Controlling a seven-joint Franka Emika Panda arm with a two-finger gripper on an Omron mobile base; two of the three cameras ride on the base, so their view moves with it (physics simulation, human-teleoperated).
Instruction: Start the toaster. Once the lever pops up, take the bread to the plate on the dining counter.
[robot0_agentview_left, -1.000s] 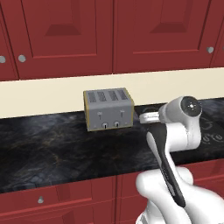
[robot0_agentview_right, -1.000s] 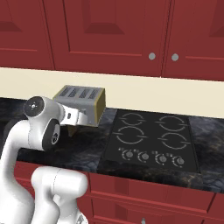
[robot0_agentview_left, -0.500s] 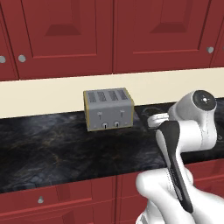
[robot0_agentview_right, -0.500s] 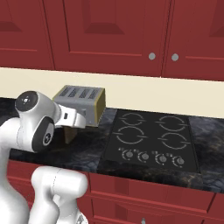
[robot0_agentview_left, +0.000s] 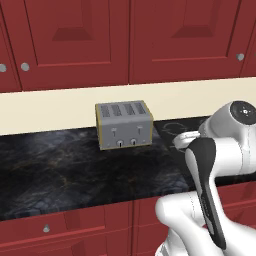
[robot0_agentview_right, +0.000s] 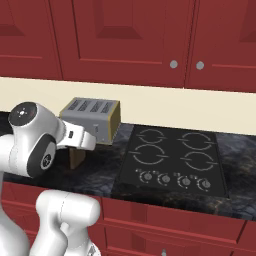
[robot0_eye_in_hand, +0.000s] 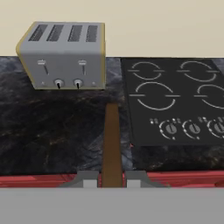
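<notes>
The silver-grey toaster (robot0_agentview_left: 124, 125) (robot0_agentview_right: 92, 119) (robot0_eye_in_hand: 63, 54) stands at the back of the black worktop, against the cream wall. Its lever (robot0_eye_in_hand: 82, 64) (robot0_agentview_left: 139, 129), the right-hand front tab, sits high in its slot, level with the left tab. My gripper (robot0_eye_in_hand: 112, 179) (robot0_agentview_right: 77, 150) is shut on the bread (robot0_eye_in_hand: 112, 144) (robot0_agentview_right: 76, 158), a brown slice seen edge-on between the fingertips. The slice hangs over the worktop in front of the toaster, a little to its right and clear of its slots. The plate and the dining counter are out of view.
A black hob (robot0_agentview_right: 172, 157) (robot0_eye_in_hand: 175, 100) with four rings and a row of knobs lies right of the toaster. Red wall cabinets (robot0_agentview_left: 125, 40) hang above, and red drawers (robot0_agentview_left: 75, 230) run below the worktop's front edge.
The arm's elbow has swung further right and back from the toaster, and the hand with the slice has drawn slightly toward the worktop's front. The toaster has not moved.
</notes>
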